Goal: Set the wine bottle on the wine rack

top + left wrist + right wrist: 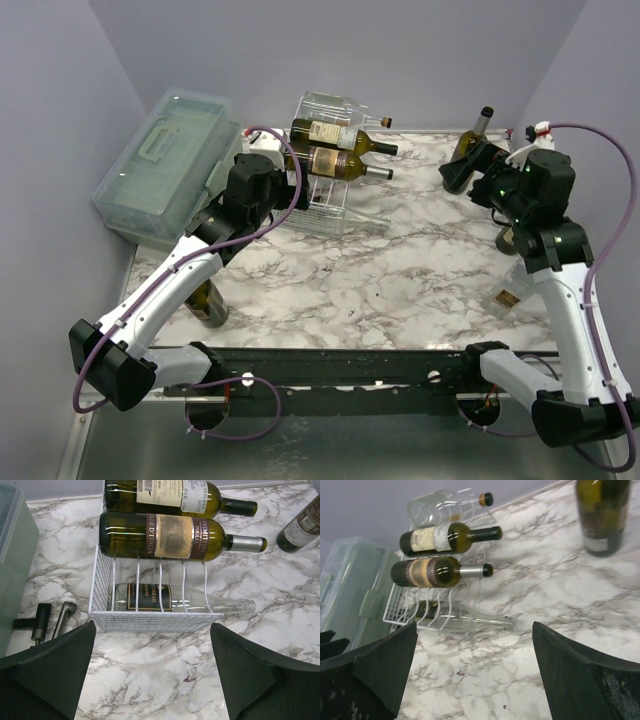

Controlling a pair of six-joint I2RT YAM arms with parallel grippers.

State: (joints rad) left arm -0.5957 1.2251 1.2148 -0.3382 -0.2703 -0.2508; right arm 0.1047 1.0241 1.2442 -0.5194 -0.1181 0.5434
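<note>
The wine bottle (478,133) most likely meant stands upright at the far right of the marble-patterned table (400,265), just beyond the right gripper (462,176), whose fingers are spread wide with nothing between them. The left gripper (152,630) is likewise spread and empty, facing the near edge of the wine rack (325,190) at the far middle. The first risk is a topple: the bottle is tall on a narrow foot, and if one finger meets the glass before the other, the push would probably tip it toward the wall or set it rolling. Smooth round glass may also slip or swing in a two-finger hold, the more so if taken high at the neck. The second risk lies at the rack. Every tier that shows carries a bottle, from the clear bottle (445,507) on top down past the brown-labelled bottle (165,535), so a free cradle is hard to make out, and setting another against them could knock one loose down the slant. The rack looks light, wire and thin plastic, and a shove may slide it. The left arm sits close by, between the rack and the storage box (165,165), so the two arms could cross paths on the carry.
</note>
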